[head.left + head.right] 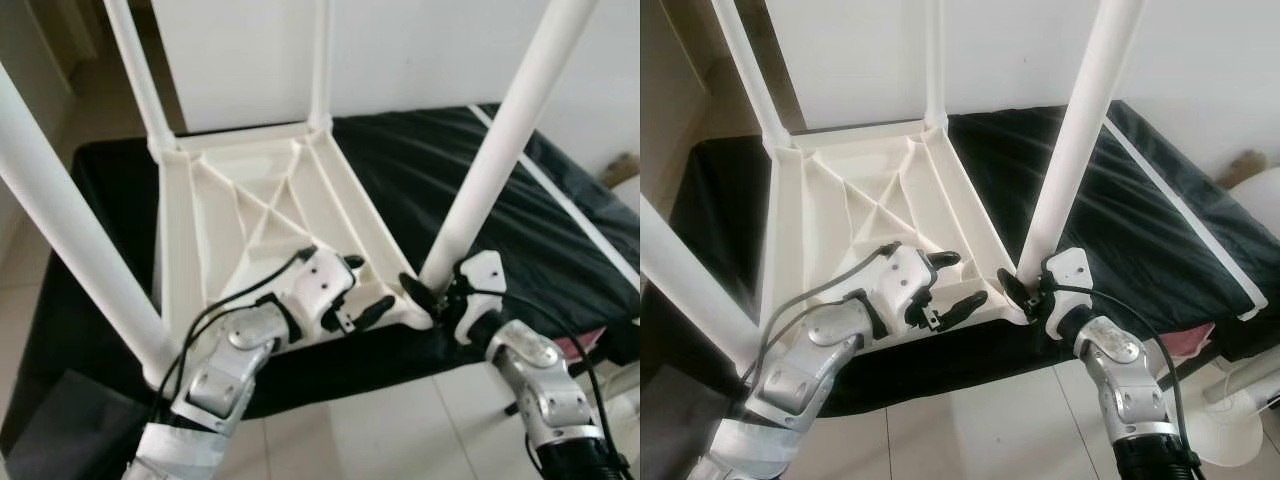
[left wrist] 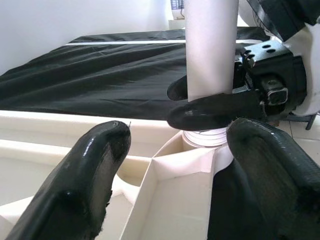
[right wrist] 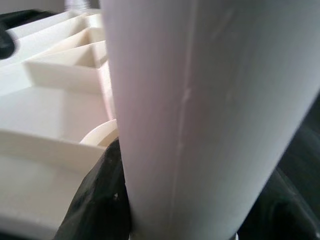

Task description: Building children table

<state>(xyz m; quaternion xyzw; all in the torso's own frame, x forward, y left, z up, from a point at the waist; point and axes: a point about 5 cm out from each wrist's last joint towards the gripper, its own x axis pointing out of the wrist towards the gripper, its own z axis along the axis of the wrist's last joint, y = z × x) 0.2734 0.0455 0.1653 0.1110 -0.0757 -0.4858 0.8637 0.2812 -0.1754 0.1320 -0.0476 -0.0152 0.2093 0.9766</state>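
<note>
A white children's table (image 1: 250,215) lies upside down on a black-covered surface, its ribbed underside facing up. Four white legs stand in its corners: near right leg (image 1: 500,150), near left leg (image 1: 70,230), and two at the back. My right gripper (image 1: 432,293) is shut on the base of the near right leg, just above its corner socket; the wrist view shows the leg (image 3: 200,100) close up with a black finger (image 3: 97,200) pressed against it. My left gripper (image 1: 365,288) is open over the near rim, beside that corner, its fingers (image 2: 95,175) astride a rib.
The black cloth (image 1: 520,200) hangs over the front edge, with a white strip (image 1: 570,195) running across its right side. Pale tiled floor (image 1: 380,430) lies below. A pink item (image 1: 580,345) and a white fan base (image 1: 1230,430) sit at the right.
</note>
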